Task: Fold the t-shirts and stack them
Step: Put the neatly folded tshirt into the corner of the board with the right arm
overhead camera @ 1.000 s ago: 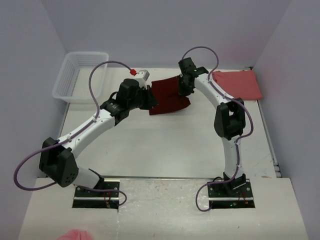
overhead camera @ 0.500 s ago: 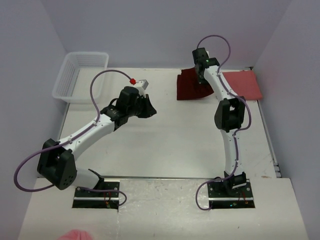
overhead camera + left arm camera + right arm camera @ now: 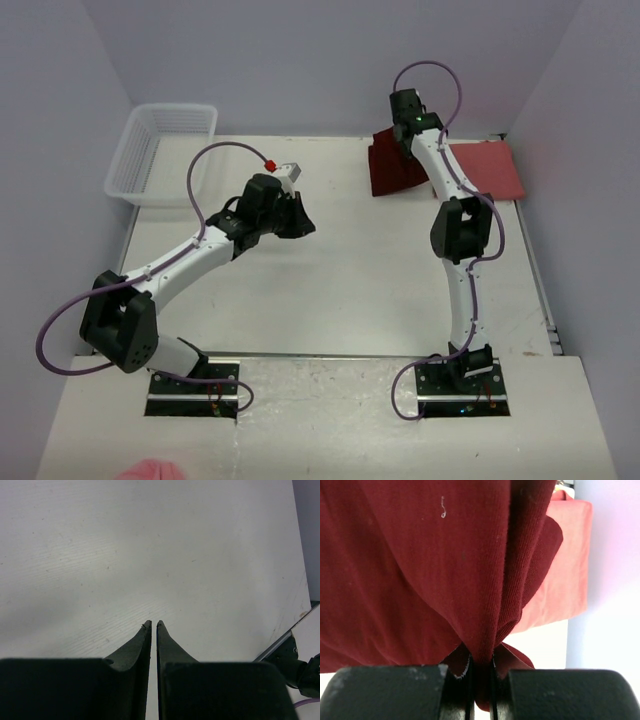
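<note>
The dark maroon t-shirt [image 3: 393, 166] hangs folded from my right gripper [image 3: 408, 133] at the back right of the table, its lower edge near the tabletop. In the right wrist view the maroon t-shirt [image 3: 430, 570] fills the left and middle of the frame and is pinched between the shut fingers of the right gripper [image 3: 481, 666]. The salmon pink t-shirt [image 3: 488, 168] lies folded flat just to the right of it, and shows behind the maroon cloth as a pink t-shirt [image 3: 565, 575]. My left gripper [image 3: 300, 215] hovers shut over bare table left of centre, nothing in the left gripper [image 3: 153, 625].
A white mesh basket [image 3: 160, 150] stands at the back left corner. The right table edge [image 3: 540, 280] runs close to the pink shirt. A pink scrap [image 3: 150, 470] shows at the bottom edge, off the table.
My right gripper has carried the maroon shirt from the table's middle back to the right, beside the pink shirt. The left gripper let go of the cloth and has stayed left of centre.
</note>
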Available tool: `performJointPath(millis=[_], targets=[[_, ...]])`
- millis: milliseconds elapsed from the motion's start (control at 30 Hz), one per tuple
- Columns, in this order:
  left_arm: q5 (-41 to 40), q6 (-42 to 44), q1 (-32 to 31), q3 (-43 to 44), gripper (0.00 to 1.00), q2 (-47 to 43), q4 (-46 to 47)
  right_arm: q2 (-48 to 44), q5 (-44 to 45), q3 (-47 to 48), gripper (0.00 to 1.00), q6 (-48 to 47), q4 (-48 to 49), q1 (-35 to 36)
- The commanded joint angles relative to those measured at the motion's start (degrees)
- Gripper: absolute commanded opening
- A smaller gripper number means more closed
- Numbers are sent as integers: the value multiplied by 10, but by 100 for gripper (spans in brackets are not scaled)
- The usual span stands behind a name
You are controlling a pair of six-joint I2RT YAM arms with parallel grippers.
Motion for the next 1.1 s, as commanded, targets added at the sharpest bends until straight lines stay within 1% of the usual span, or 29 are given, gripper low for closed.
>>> performJointPath(millis=[0,100,367,633,1067], targets=[[4,6,-3,9,8,-3,17,-38,50,8,0,-6,30,-10],[4,8,-3,13,8,-3,14,-54,63,-10,0,0,41,-13],[4,9,-2,8,8,4,18,-78,84,-13,0,5,42,-19],[4,8,-2,8,8,6,20,-118,100,-29,0,-8,46,-26],[7,9,-2,6,9,8,20,-147,101,-54,0,-18,46,-33]])
